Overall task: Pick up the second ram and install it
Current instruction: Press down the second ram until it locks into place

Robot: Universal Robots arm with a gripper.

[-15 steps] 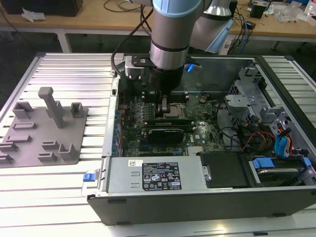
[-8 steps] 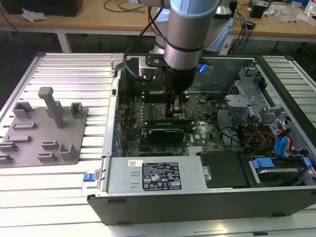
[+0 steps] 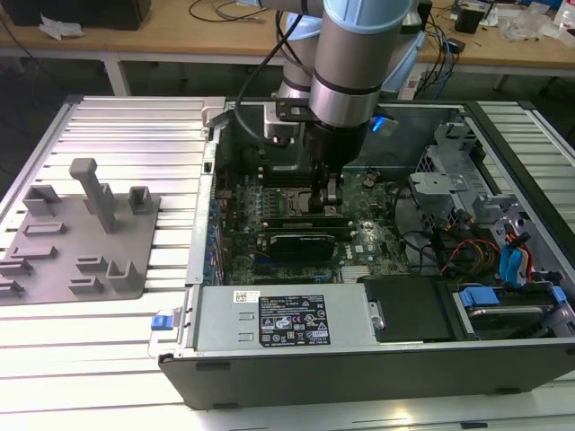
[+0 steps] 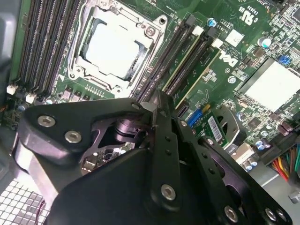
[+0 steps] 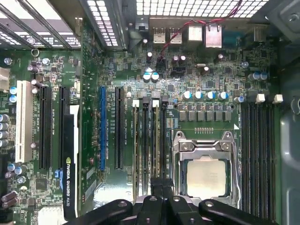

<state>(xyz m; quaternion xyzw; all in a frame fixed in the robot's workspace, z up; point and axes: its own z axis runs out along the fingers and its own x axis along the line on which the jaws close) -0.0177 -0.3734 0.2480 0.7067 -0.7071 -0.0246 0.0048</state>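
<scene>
My gripper [image 3: 330, 199] is lowered into the open computer case, onto the memory slots beside the processor socket. In both wrist views its black fingers [image 5: 162, 186] [image 4: 152, 103] are pressed together. Their tips sit near the middle of a thin green stick, the second ram [image 5: 154, 140] [image 4: 180, 61]. This stick stands edge-up in a slot close to the socket. The fingers don't pinch it; whether they rest on its top edge is hidden. Another stick [image 5: 136, 140] stands two slots further from the socket.
A grey tray [image 3: 81, 260] with upright posts lies on the slatted table at the exterior view's left. A black card [image 3: 301, 242] sits near the slots. The processor socket [image 5: 206, 176], power supply [image 3: 278, 319] and drive bays with cables [image 3: 503, 260] crowd the case.
</scene>
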